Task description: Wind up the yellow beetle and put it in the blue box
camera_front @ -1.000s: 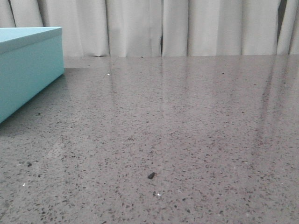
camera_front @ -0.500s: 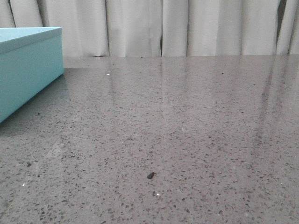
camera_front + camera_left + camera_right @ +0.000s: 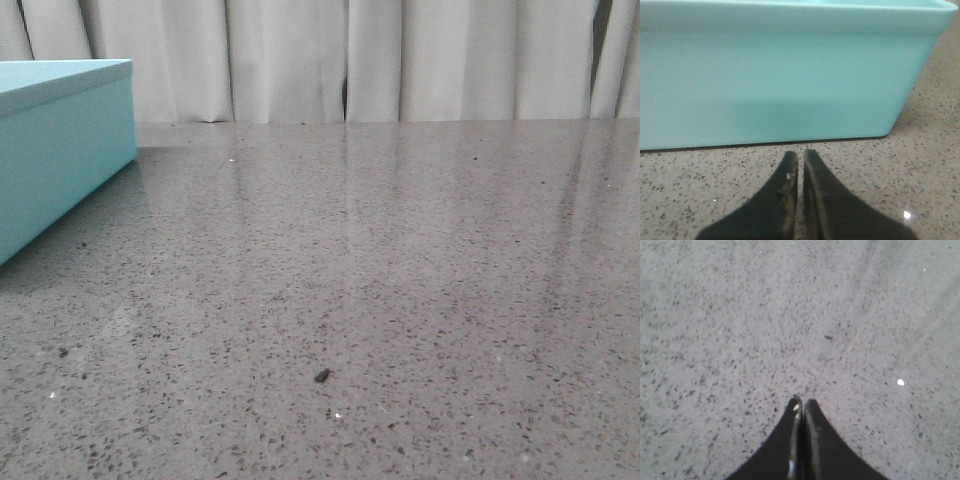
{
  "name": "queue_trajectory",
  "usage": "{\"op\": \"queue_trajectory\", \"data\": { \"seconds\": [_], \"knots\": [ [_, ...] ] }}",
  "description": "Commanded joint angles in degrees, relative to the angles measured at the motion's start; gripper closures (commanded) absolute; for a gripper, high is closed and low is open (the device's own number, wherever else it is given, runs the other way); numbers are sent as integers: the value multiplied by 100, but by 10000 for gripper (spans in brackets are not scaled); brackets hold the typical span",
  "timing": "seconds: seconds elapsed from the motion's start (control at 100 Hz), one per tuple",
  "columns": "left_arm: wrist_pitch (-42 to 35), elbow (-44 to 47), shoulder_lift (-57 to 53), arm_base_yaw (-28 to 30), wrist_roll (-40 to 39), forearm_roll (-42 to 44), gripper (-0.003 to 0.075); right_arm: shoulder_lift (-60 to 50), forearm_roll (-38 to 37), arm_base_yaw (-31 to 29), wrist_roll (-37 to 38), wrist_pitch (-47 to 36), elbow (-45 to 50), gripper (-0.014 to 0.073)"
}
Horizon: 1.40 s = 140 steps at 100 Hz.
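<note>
Nothing has moved since the earlier front pictures: the blue box (image 3: 62, 140) sits in the same spot at the far left of the speckled grey surface (image 3: 400, 280), open at the top, cut off by the picture edge. White curtains (image 3: 300, 60) hang behind the box. A small dark speck (image 3: 322, 376) lies on the surface, well apart from the box. The left tool (image 3: 801, 156) is closed and holds nothing, close to the box wall (image 3: 780, 85). The right tool (image 3: 802, 404) is closed and empty over the surface. The yellow beetle shows in no picture.
</note>
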Motion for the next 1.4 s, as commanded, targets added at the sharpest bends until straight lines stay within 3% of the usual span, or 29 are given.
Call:
{"op": "queue_trajectory", "data": {
  "seconds": [0.0, 0.67, 1.01, 1.39],
  "knots": [
    [-173, 237, -200, 10, -49, -68, 739, -61, 56, -45, -64, 923, 411, 643],
    [-173, 237, -200, 10, -49, -68, 739, -90, 56, -51, -64, 923, 431, 643],
    [-173, 237, -200, 10, -49, -68, 739, -90, 56, -578, -64, 923, 431, 643],
    [-173, 237, -200, 10, -49, -68, 739, -90, 56, -603, -64, 923, 431, 643]
  ]
}}
